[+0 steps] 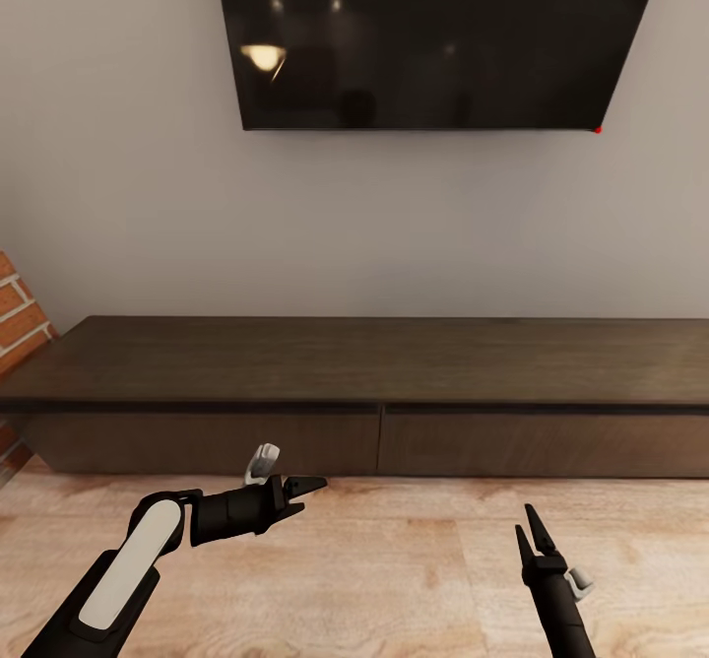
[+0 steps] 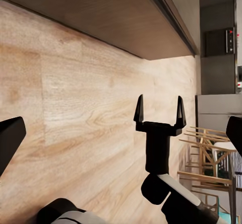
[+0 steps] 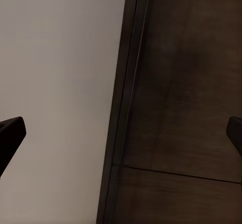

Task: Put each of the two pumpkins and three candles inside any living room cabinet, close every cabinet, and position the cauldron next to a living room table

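Both empty, the left end effector (image 1: 295, 489) points right with fingers spread and the right end effector (image 1: 530, 530) points ahead, parted, toward the cabinet (image 1: 374, 362), its long axis running left-right along the wall (image 1: 128, 195), drawers shut, under a television (image 1: 433, 37).

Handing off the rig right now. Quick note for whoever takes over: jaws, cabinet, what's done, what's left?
Left gripper: jaws open, empty, low over the light wood floor, in front of the cabinet's left drawer front.
Right gripper: jaws open, empty, pointing up at the cabinet.
Long low dark-brown wood-grain cabinet: straight ahead under the black wall-mounted TV; both drawer fronts look shut, top bare.
Done: nothing visibly stowed from here.
Left: pumpkins, candles, cauldron; none in frame, so locate them first.
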### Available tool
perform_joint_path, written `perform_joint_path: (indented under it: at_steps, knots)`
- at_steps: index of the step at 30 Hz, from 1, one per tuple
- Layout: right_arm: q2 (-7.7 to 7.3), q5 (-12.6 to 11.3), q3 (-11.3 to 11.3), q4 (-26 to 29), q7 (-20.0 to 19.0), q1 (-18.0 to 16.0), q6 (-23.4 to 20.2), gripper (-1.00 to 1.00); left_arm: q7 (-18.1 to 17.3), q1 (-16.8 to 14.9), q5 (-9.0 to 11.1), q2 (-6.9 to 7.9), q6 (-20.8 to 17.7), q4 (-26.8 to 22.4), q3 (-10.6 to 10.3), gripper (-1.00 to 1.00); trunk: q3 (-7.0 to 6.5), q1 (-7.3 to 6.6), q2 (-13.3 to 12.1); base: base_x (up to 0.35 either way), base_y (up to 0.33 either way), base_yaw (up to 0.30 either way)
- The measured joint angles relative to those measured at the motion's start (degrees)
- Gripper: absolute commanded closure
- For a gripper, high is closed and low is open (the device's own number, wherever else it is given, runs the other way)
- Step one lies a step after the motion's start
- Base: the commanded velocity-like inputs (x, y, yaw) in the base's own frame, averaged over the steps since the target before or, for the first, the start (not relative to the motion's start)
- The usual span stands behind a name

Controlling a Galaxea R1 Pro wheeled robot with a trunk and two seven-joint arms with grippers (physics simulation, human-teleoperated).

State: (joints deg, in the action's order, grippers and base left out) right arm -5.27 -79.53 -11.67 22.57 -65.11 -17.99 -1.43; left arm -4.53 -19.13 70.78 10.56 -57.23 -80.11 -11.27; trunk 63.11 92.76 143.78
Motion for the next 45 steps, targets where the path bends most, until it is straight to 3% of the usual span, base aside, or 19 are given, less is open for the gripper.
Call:
perform_joint_path:
  at_steps: [8,36,39,43,45]
  knots:
    - [-0.08,-4.8,0.1,-0.2,0.6,0.0,-1.0,-1.0,0.0,0.0,0.0,0.12,0.0,0.0,0.0,-1.0,0.0,-0.02,0.0,0.21,-0.013,0.0]
    - [-0.09,-5.3,0.1,-0.3,0.9,0.0,-1.5,-1.0,0.0,0.0,0.1,0.71,0.1,-0.1,-0.1,-1.0,0.0,-0.02,0.0,0.211,-0.014,0.0]
    - [-0.09,-5.3,0.1,-0.3,1.3,0.0,-1.5,-1.0,-0.1,0.0,1.1,0.6,0.0,-0.1,-0.6,-1.0,0.0,0.0,0.0,0.066,0.0,0.0]
    - [-0.09,-5.3,0.1,-0.3,1.6,0.0,-1.5,-1.0,0.0,0.1,5.3,0.7,0.1,-0.1,-2.2,-1.0,0.0,0.0,0.0,0.019,0.0,0.0]
    - [-0.09,-5.4,0.1,-0.3,1.6,0.0,-1.4,-1.0,0.0,0.1,6.5,0.74,0.1,-0.1,-2.8,-1.0,0.0,0.01,0.0,0.005,0.0,0.0]
